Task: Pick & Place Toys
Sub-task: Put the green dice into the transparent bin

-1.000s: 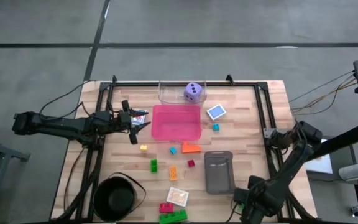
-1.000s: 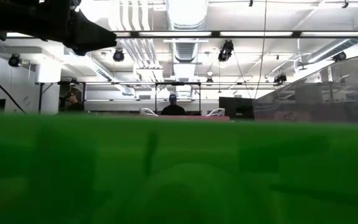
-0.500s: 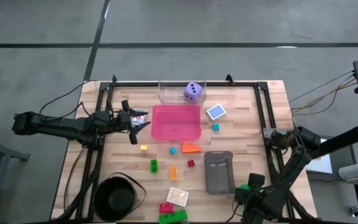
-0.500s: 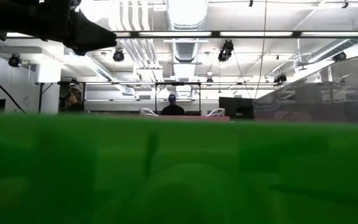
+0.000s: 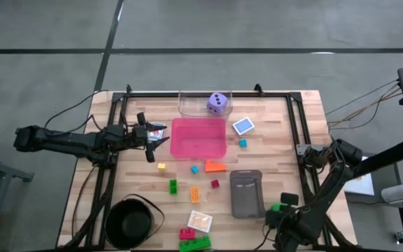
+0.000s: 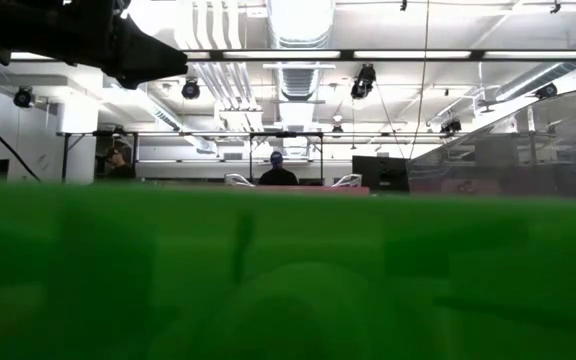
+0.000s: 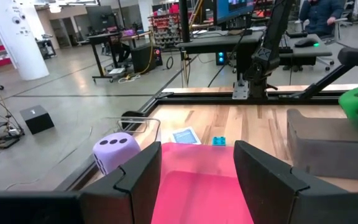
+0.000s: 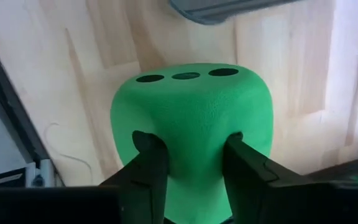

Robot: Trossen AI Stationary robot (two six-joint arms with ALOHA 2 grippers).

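Right gripper (image 8: 188,165) at the table's near right corner, fingers pinched into the green die (image 8: 191,118) — die held just beside the grey tray (image 5: 246,194). Mid-table: small bricks scattered near the pink tray (image 5: 199,137). Left gripper (image 7: 197,168) hovers at that tray's left edge, jaws partly open, empty. Far edge — purple die (image 5: 217,103) in the clear tray
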